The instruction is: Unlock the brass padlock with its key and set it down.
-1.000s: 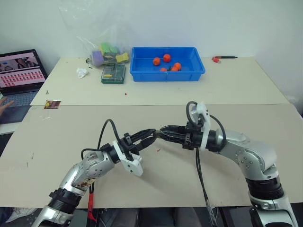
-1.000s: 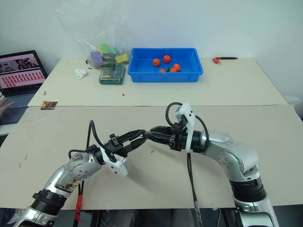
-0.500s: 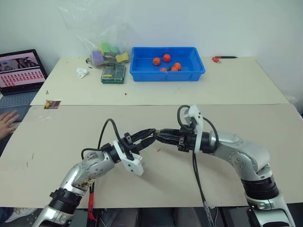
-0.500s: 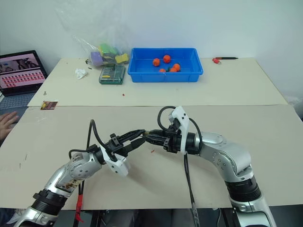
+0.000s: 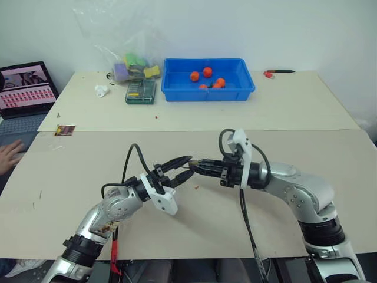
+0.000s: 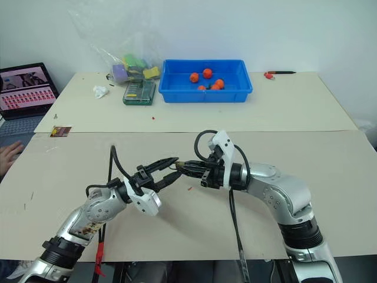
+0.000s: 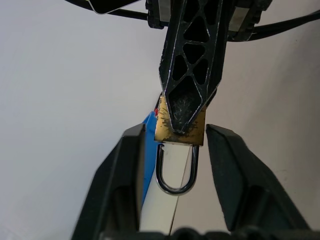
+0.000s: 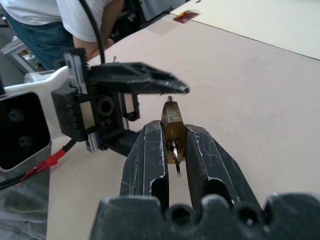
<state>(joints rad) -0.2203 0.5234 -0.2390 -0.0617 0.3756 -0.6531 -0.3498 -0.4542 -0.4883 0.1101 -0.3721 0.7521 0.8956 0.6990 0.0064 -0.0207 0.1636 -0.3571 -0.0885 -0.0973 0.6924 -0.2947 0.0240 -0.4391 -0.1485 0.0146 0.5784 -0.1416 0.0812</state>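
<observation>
Both grippers are meeting tip to tip over mid-table (image 5: 70,177), and bare tabletop is lying open all round them. The right gripper (image 8: 172,145) is clamping the brass padlock (image 8: 172,127), and the left gripper (image 7: 175,150) is straddling the shackle with fingers parted, gaps on both sides. At 12 o'clock the blue bin (image 5: 209,88) is blocking the far edge; at 11 o'clock a plastic bag (image 5: 132,68) and a green box (image 5: 140,91) are crowding it. At 9 o'clock a laptop (image 5: 23,94) and a person's hand (image 5: 9,154) are sitting off the edge.
</observation>
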